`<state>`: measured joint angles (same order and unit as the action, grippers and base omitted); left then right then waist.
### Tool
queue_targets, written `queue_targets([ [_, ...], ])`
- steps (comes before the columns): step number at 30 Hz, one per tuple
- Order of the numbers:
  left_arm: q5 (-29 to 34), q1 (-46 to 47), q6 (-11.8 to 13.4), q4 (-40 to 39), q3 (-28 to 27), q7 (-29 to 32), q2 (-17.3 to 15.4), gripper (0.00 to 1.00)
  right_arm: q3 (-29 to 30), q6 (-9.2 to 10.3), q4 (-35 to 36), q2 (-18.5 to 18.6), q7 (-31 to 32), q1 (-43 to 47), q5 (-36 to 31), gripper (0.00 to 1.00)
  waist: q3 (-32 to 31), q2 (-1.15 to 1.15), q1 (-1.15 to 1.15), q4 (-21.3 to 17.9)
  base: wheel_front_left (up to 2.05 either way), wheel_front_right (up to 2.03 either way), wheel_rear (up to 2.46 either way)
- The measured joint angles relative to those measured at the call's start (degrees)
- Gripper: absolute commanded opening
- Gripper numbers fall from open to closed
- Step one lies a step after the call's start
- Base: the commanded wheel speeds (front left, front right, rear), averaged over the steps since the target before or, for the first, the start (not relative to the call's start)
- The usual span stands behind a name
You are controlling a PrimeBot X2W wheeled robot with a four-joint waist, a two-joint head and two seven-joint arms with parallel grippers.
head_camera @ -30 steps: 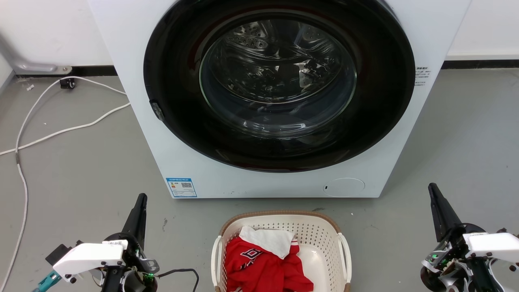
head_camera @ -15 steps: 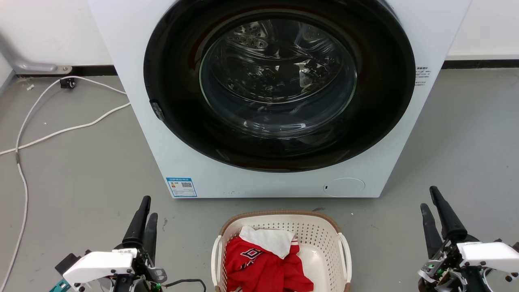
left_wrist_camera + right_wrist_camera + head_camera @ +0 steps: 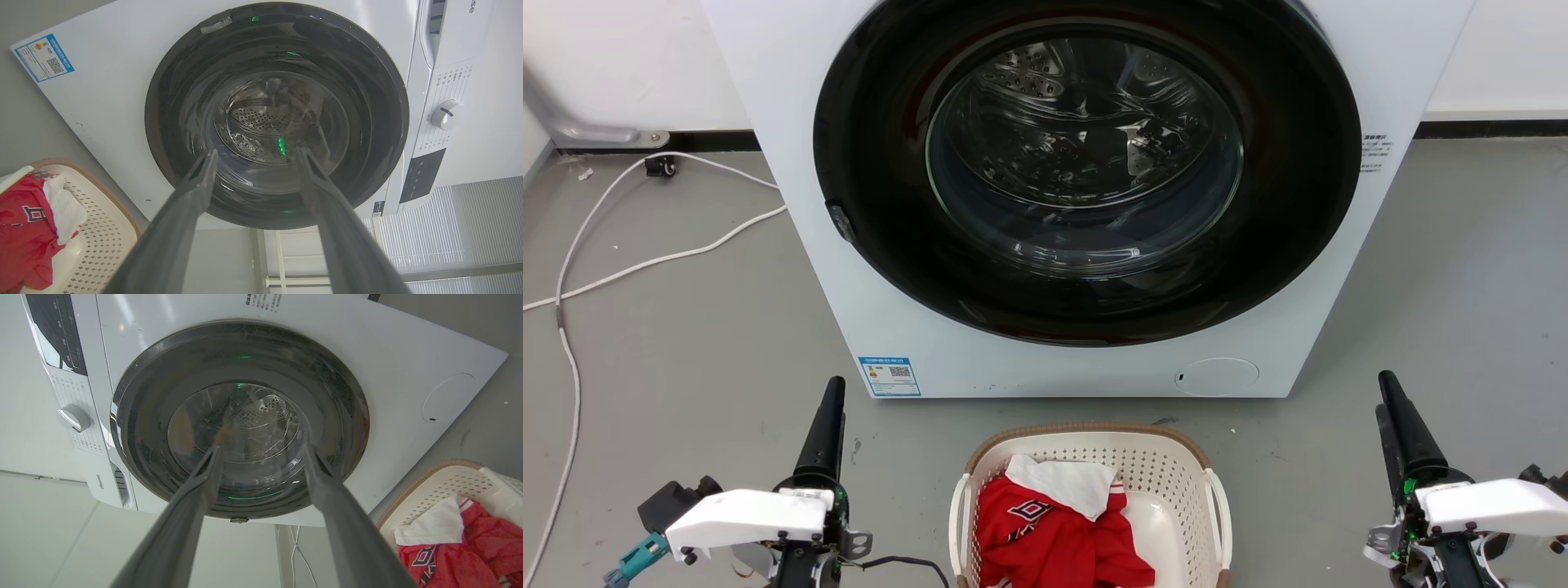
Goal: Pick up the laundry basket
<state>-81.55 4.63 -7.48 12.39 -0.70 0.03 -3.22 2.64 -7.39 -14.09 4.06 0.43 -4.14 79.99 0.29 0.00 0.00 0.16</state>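
The laundry basket (image 3: pixel 1168 469) stands on the grey floor (image 3: pixel 686 351) just before the foot of the white washing machine (image 3: pixel 792 204), holding a red garment (image 3: pixel 1054 539) with a white cloth (image 3: pixel 1066 483) on top. The left gripper (image 3: pixel 833 394) hangs over the floor to the basket's left and the right gripper (image 3: pixel 1388 396) to its right, each apart from the white side handles. In both wrist views the two dark fingers stand spread with nothing between them, pointing toward the machine's round glass door (image 3: pixel 1086 155); a white cable (image 3: pixel 645 263) trails across the floor left of the machine.
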Motion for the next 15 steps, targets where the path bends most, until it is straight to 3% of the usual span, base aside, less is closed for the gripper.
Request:
queue_targets([
  [7, 7.99, 0.02, 0.0, -0.86, 1.22, -1.3, 0.03, 1.0, 0.14, 0.0, 0.74, -0.12, -1.37, -0.01, -9.4, 1.0, 0.0, 0.0, 0.0, 0.07, 0.0, 0.0, 0.0],
  [9, 14.04, 0.02, 0.0, -1.18, 1.85, -2.34, 0.04, 1.0, -0.12, 0.0, 1.24, -0.27, -2.38, -0.02, -17.34, 1.0, 0.02, 0.0, 0.0, 0.15, 0.0, 0.0, 0.0],
  [15, 20.07, 0.04, 0.0, -1.45, 2.67, -3.27, 0.04, 1.0, -0.29, 0.0, 1.53, -0.4, -3.44, -0.03, -24.26, 1.0, 0.06, 0.0, 0.0, 0.21, 0.0, 0.0, 0.0],
])
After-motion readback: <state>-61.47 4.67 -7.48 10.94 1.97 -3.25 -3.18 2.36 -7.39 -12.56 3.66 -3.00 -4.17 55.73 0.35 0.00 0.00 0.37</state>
